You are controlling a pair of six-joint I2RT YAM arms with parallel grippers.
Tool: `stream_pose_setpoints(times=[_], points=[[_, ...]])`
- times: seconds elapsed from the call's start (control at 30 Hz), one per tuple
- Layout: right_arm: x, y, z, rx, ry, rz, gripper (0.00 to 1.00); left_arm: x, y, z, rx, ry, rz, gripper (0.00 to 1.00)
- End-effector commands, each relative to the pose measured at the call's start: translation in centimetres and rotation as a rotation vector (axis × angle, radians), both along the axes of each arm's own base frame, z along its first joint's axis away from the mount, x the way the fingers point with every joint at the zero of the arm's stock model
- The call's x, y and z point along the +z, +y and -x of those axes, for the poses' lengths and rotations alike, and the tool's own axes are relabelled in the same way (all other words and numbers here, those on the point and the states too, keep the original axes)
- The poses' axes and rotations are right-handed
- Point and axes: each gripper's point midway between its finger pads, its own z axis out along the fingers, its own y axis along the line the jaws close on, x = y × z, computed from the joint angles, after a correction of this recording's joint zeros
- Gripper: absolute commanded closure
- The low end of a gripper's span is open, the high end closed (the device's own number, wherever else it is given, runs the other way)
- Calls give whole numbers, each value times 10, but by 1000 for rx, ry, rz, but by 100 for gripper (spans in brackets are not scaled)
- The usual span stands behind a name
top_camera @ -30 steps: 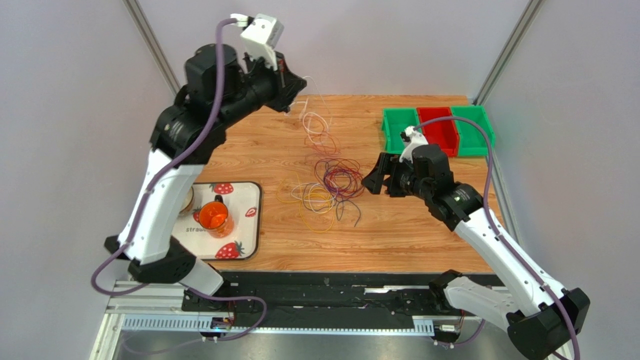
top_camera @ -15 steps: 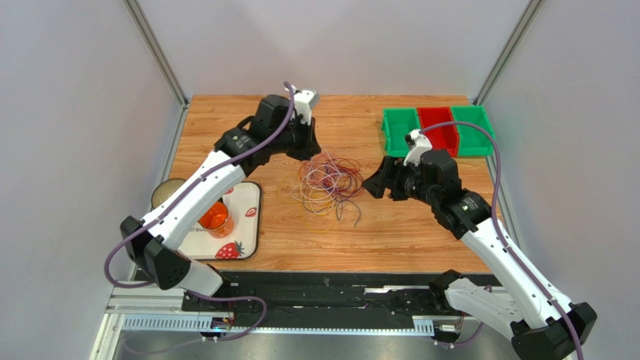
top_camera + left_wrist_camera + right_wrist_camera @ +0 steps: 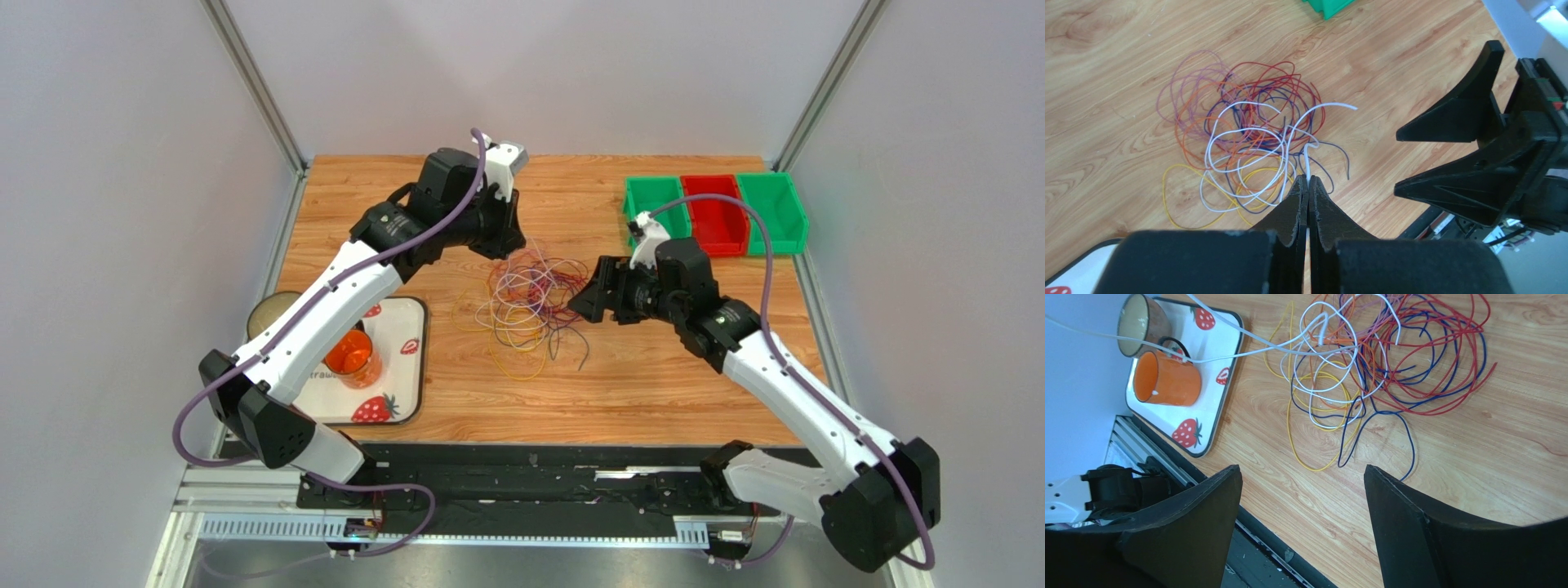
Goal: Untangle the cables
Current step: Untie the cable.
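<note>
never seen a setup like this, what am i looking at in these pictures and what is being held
These are two robot arms bolted to the near edge of a wooden table. The wide picture looks down from above and behind them; the other two come from a camera on each wrist, so the black wedges there are that arm's own fingers. On the table lies a loose tangle of thin cables in red, white, yellow, purple and dark blue. At the left is a strawberry tray with an orange cup and a second mug; at the far right, green and red bins. The left hand is pinched shut on a white cable from the pile. The right hand is open beside the tangle, holding nothing.
</note>
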Motion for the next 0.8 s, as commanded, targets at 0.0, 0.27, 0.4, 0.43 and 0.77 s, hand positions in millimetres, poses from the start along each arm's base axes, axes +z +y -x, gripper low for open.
stream_pose_setpoints(times=[0.0,0.27,0.4,0.43,0.77], points=[[1,22,-20,31,-54,8,23,6,13,0,17,-55,-39,100],[-36,56,-42,43,1,137,25,39,22,-2,31,-131,-41,100],[-41,67,-55,9,7,116,26,53,26,-1,34,-163,-42,100],[-42,69,-57,5,5,114,26,54,27,0,35,-163,-45,100],[-51,80,-80,-79,-38,30,28,64,37,-1,68,-188,-43,100]])
